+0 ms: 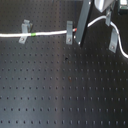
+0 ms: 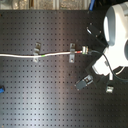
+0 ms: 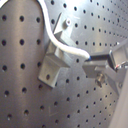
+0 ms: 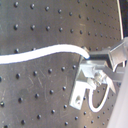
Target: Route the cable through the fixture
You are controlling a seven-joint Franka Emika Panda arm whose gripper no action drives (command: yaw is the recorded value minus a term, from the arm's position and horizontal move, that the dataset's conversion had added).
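The gripper (image 3: 90,59), closed on the long thin white cable (image 1: 47,33) just beyond the second grey metal clip (image 1: 69,31) on the black perforated desk (image 1: 60,85), should pull level, keeping tension so the cable stays seated.

This is looking like a lab bench: a black metal board (image 1: 60,90) drilled with an even grid of small holes is filling both exterior views. Small metal clips (image 2: 36,51) are standing bolted to it, and a white robot arm (image 2: 116,30) is reaching over it.
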